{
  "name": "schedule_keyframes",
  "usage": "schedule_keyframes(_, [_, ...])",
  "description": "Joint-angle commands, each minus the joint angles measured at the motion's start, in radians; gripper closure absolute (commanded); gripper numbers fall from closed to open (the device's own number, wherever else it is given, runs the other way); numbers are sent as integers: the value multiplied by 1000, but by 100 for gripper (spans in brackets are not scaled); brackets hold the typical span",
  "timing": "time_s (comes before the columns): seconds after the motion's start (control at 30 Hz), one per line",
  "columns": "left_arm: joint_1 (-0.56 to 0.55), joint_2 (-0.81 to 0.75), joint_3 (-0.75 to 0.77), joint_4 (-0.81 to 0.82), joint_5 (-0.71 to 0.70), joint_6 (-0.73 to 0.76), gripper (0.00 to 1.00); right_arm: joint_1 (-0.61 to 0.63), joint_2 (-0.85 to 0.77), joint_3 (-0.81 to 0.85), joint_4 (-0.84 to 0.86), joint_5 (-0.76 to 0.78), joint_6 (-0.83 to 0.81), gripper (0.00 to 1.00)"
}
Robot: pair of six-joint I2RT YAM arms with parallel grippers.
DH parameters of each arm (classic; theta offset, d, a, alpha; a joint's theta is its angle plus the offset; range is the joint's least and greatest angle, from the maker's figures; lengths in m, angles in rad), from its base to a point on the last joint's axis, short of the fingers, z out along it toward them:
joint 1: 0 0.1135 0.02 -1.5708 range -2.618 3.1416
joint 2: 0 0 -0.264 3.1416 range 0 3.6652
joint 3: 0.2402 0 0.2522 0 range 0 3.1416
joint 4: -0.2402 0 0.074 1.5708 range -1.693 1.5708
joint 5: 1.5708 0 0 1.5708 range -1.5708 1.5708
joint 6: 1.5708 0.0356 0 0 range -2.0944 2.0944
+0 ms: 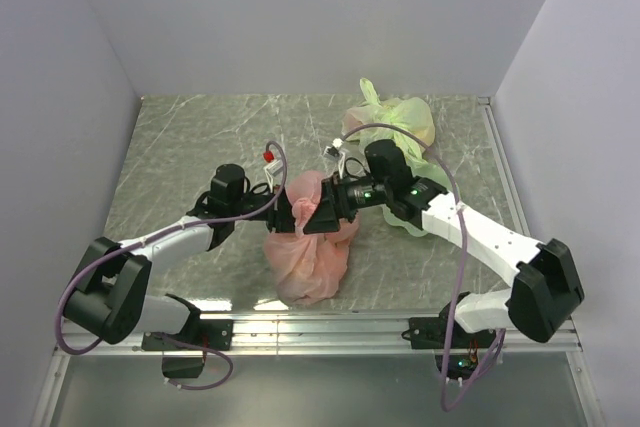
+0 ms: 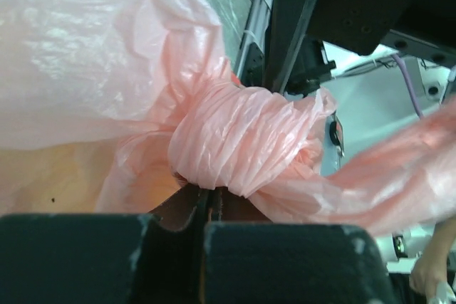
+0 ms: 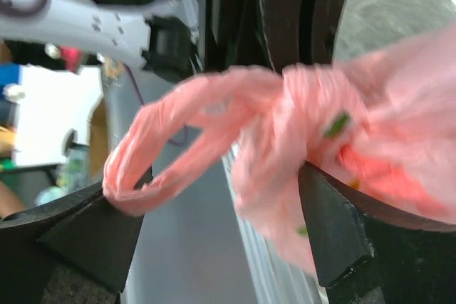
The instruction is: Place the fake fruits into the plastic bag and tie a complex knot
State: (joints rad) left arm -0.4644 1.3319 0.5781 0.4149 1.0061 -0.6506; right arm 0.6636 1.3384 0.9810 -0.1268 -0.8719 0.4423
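Note:
The pink plastic bag (image 1: 306, 252) sits bulging in the middle of the table, its neck wound into a tight knot (image 2: 242, 144). My left gripper (image 2: 206, 201) is shut on the bag's plastic just under that knot. My right gripper (image 3: 217, 190) faces it from the other side with its jaws wide apart. A loose handle loop (image 3: 164, 140) hangs across the gap and rests against one finger (image 3: 107, 226). The fake fruits show only as orange (image 3: 370, 169) and green (image 3: 336, 124) patches through the plastic. In the top view both grippers (image 1: 290, 215) (image 1: 325, 212) meet at the bag's top.
A pale green knotted bag (image 1: 395, 122) lies at the back right. A small red fitting (image 1: 268, 156) and a small white one (image 1: 335, 152) sit on the arms' wrists. Something green (image 1: 415, 222) shows under the right arm. Grey walls close in the table on three sides.

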Motion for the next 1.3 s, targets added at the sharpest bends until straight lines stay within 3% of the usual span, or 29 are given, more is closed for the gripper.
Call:
schedule_keyframes(0.0, [-2, -23, 45, 10, 72, 34, 100, -31, -79, -5, -181, 5, -161, 15])
schedule_keyframes(0.17, [-2, -28, 37, 15, 78, 32, 100, -142, -206, -136, -136, -55, -134, 22])
schedule_keyframes(0.3, [0, -16, 34, 42, 91, 13, 100, -186, -214, -188, -4, -6, -42, 53])
schedule_keyframes(0.4, [-2, -4, 39, 59, 106, 0, 100, -174, -167, -197, 77, 37, 21, 63])
schedule_keyframes(0.47, [0, 3, 40, 65, 120, -3, 100, -157, -113, -182, 101, 57, 53, 62])
schedule_keyframes(0.6, [-5, 27, 49, 61, 138, 5, 100, -107, -35, -157, 169, 80, 119, 40])
schedule_keyframes(0.67, [-13, 35, 49, 80, 144, 0, 100, -84, -3, -139, 179, 80, 139, 36])
schedule_keyframes(0.8, [-32, 59, 28, 212, 170, -89, 100, -41, 33, -122, 222, 103, 179, 19])
schedule_keyframes(0.97, [-65, 101, 0, 422, 180, -220, 100, -13, 93, -84, 283, 94, 240, 17])
schedule_keyframes(1.17, [-95, 164, 28, 429, 120, -241, 100, 11, 140, -27, 331, 70, 272, 18])
schedule_keyframes(1.27, [-100, 188, 19, 574, 98, -343, 100, 16, 143, -36, 357, 59, 289, 18])
